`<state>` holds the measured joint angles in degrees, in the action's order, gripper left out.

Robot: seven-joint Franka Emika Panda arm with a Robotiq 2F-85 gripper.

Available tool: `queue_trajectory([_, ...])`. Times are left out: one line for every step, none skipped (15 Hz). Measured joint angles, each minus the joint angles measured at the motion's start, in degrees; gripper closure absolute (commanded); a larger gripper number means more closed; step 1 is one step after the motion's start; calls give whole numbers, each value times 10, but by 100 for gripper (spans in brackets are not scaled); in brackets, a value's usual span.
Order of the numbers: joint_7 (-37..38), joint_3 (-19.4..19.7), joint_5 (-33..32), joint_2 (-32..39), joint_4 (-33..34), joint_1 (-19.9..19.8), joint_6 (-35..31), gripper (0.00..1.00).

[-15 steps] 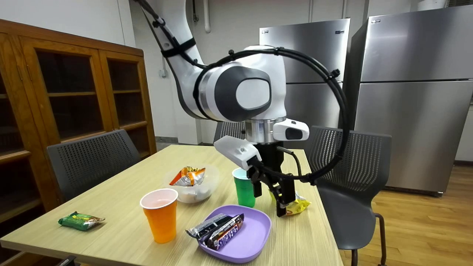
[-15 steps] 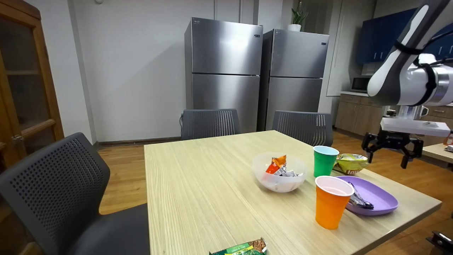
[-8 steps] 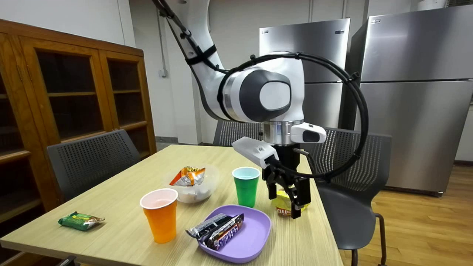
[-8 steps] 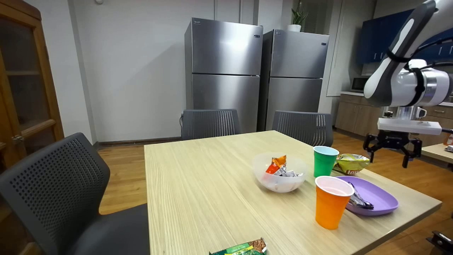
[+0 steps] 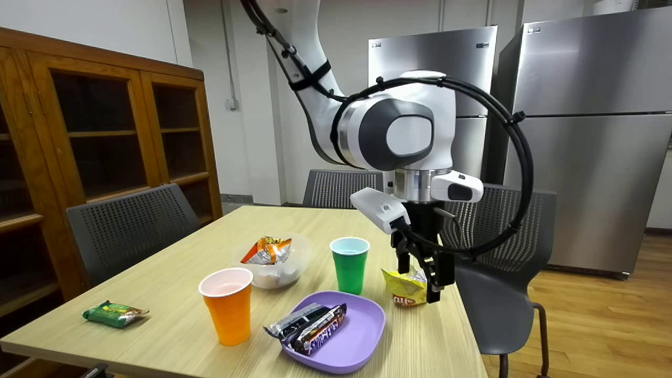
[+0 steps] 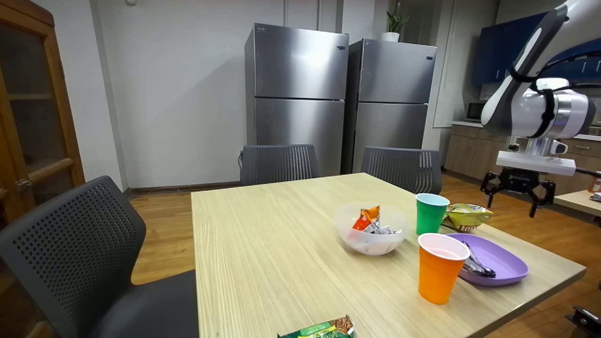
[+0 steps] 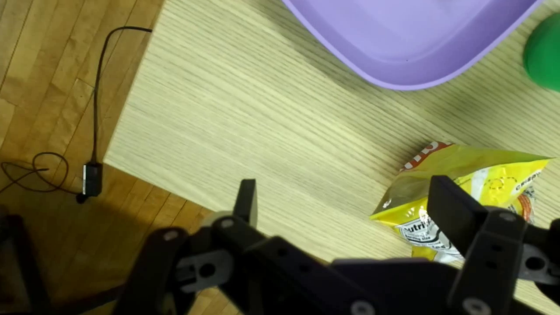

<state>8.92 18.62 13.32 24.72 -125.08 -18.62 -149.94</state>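
Table (image 5: 173,291) with orange cup (image 5: 231,315), translucent bowl (image 5: 275,278) holding an orange packet (image 5: 268,252), and purple plate (image 5: 362,328) bearing two wrapped bars (image 5: 321,331). Yellow snack bag (image 5: 405,287) near the green cup (image 5: 350,270) and the table's edge. Gripper (image 7: 345,188) with jaws spread wide; one finger (image 7: 455,208) overlapping the bag in the wrist view, contact unclear. Arm (image 5: 396,128) bent, gripper pointing downward above the table.
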Motion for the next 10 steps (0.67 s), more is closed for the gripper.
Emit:
queue_trajectory([0, -4, 7, 5, 6, -2, 0, 0])
queue_trajectory([0, -8, 15, 11, 12, -4, 0, 0])
queue_trajectory([0, -12, 22, 18, 19, -5, 0, 0])
queue_trajectory([0, -17, 28, 25, 27, -7, 0, 0])
queue_trajectory([0, -20, 32, 31, 34, -8, 0, 0])
queue_trajectory([0, -23, 34, 37, 42, -9, 0, 0])
queue_trajectory([0, -25, 35, 42, 49, -10, 0, 0])
queue_trajectory([-1, -26, 34, 46, 57, -10, 0, 0])
queue_trajectory([-2, -26, 31, 51, 65, -10, 0, 0])
queue_trajectory([-3, -26, 26, 55, 73, -10, 0, 0])
